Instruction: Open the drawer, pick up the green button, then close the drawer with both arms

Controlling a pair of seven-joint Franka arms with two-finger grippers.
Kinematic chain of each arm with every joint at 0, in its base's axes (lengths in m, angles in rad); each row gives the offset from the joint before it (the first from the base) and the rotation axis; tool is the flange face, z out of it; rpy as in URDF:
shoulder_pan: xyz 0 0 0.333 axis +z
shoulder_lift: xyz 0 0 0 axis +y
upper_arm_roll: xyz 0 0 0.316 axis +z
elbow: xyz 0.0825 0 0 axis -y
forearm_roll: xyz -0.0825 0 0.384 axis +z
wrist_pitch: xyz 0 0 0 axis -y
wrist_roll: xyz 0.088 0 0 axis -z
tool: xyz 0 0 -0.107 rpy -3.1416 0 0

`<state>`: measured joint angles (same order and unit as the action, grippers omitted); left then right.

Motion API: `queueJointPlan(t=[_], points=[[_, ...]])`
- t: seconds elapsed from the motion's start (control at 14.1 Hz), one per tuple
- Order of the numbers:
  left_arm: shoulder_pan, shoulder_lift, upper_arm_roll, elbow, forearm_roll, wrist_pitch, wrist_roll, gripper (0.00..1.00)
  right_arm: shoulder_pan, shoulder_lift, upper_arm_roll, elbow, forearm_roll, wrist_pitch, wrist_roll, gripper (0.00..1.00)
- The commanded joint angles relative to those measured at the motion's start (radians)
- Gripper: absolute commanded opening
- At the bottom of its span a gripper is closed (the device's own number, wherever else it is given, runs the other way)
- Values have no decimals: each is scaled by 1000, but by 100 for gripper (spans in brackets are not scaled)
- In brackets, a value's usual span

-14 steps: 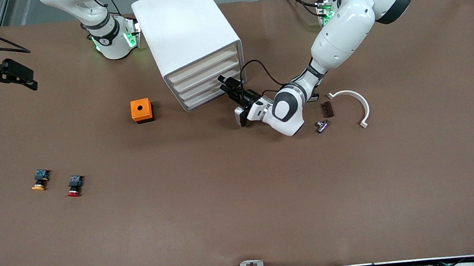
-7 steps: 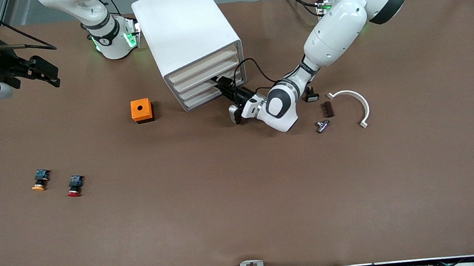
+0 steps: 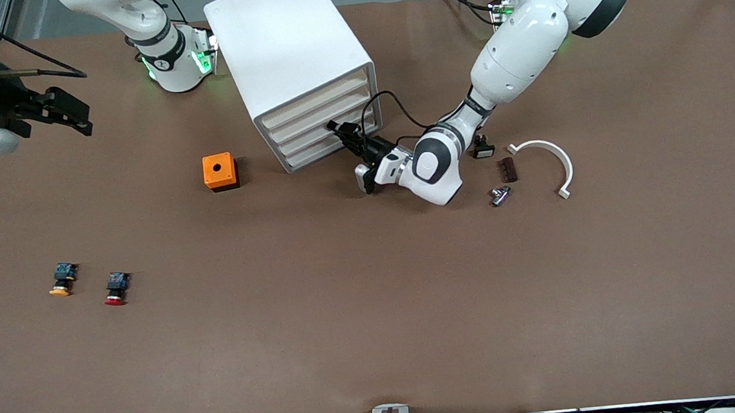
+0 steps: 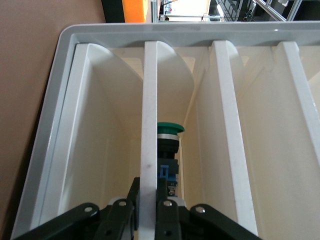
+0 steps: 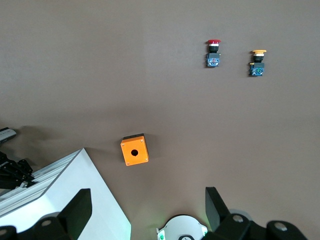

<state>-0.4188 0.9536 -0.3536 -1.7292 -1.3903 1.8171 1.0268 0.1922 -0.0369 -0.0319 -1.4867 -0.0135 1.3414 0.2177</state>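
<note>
Fingers have just snapped shut: the left gripper [image 4: 148,220] is clamped on the drawer [image 3: 316,152] front, green button [image 4: 167,150] lying lengthwise just ahead inside. The right gripper [image 3: 70,119] waits open, well apart.

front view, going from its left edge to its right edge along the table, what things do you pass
orange-capped button → red-capped button → orange box → white cabinet → left gripper at the second-lowest drawer → small black part → metal fitting → brown strip → white curved bracket
</note>
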Motion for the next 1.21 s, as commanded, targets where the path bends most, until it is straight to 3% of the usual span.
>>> queueJointPlan(t=[0.0,0.43,0.85,1.13], points=[[-9,24,10,39,-16,4,-23,0,7,-3,-3,9,0,-11,15,100],[-1,24,58,85,-9,2,-76,0,19,-1,-3,9,4,-10,57,100],[0,25,101,119,-13,2,-100,0,189,8,-5,5,3,22,311,100],[32,25,104,147,-7,4,-140,0,331,63,-5,2,1,77,566,100]])
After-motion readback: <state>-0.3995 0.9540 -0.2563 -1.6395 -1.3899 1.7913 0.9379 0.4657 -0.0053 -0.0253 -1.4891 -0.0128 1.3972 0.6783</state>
